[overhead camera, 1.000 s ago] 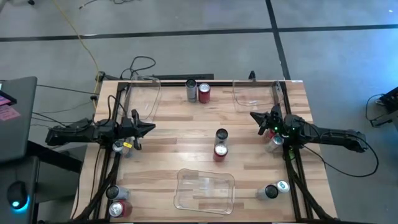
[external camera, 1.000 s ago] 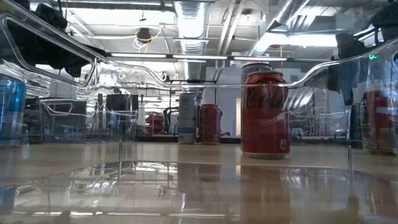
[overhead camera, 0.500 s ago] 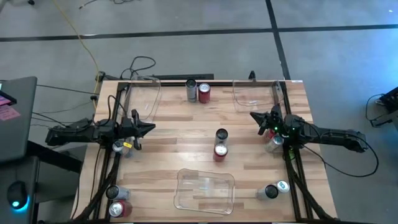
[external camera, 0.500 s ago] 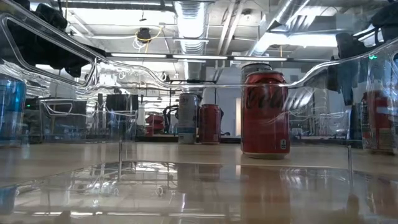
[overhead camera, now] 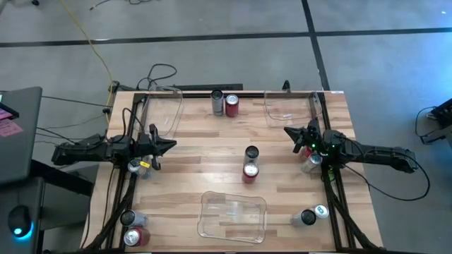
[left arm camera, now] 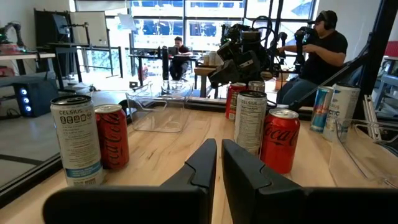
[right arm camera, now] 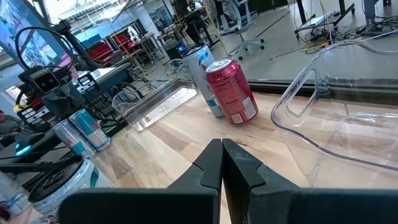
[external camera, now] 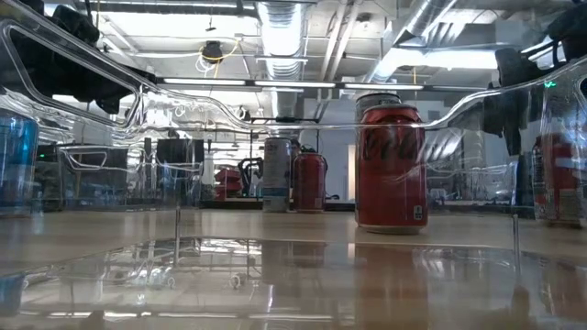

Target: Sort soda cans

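Observation:
Soda cans stand upright on the wooden table in pairs. A grey can (overhead camera: 216, 101) and a red can (overhead camera: 232, 104) stand at the far edge. A dark can (overhead camera: 251, 153) and a red can (overhead camera: 250, 171) are at the centre. More cans stand under the left arm (overhead camera: 134, 166), under the right arm (overhead camera: 311, 161), and at the near left (overhead camera: 133, 236) and near right (overhead camera: 307, 217) corners. My left gripper (overhead camera: 171, 146) (left arm camera: 219, 144) hovers shut over the table's left side. My right gripper (overhead camera: 288, 130) (right arm camera: 222, 144) hovers shut over the right side. Neither touches anything.
Three clear plastic bins rest on the table: one at the near middle (overhead camera: 232, 215), one at the far left (overhead camera: 166, 106), one at the far right (overhead camera: 289, 106). Black frame rails run along both sides. People sit at desks beyond the table (left arm camera: 320, 50).

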Available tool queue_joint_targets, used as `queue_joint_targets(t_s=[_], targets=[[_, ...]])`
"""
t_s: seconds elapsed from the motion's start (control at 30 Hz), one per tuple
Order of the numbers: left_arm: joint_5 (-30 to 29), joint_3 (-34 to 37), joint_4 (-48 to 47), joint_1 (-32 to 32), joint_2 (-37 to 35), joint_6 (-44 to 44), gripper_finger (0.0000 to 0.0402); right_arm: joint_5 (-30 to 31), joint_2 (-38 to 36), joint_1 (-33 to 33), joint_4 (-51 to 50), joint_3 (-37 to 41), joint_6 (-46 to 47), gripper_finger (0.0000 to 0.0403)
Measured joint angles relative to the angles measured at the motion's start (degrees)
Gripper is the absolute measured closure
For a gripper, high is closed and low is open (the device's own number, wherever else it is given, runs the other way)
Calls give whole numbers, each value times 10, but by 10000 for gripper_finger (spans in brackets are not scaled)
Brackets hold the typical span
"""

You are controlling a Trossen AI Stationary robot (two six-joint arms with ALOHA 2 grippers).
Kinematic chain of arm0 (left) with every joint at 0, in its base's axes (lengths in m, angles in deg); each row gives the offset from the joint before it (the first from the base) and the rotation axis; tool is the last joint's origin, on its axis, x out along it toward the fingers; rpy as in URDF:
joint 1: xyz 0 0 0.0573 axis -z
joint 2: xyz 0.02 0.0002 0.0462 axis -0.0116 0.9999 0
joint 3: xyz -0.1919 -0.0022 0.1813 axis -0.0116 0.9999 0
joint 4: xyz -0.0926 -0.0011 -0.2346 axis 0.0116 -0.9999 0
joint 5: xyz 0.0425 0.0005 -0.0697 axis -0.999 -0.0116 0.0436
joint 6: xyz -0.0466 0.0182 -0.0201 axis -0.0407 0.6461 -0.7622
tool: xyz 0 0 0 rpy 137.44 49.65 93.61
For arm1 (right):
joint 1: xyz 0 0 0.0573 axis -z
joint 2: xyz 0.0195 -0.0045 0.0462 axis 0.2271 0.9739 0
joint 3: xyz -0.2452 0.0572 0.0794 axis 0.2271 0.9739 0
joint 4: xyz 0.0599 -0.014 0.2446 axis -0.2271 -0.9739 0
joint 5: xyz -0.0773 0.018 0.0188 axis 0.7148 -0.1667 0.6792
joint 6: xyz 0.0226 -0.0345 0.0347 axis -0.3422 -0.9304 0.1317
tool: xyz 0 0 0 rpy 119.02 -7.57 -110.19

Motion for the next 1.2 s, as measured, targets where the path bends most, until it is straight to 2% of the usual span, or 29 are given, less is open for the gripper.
queue_joint_targets(t_s=[0.37, 0.53, 0.97, 1.2], targets=[[0, 0, 0, 0, 0, 2, 379, 0, 0, 0, 6, 0, 8, 369], [0, 0, 0, 0, 0, 58, 379, 1, 0, 0, 21, 2, 6, 369], [0, 0, 0, 0, 0, 35, 379, 173, 0, 0, 37, 2, 4, 369], [0, 0, 1, 0, 0, 19, 379, 177, 0, 0, 37, 1, 19, 369]])
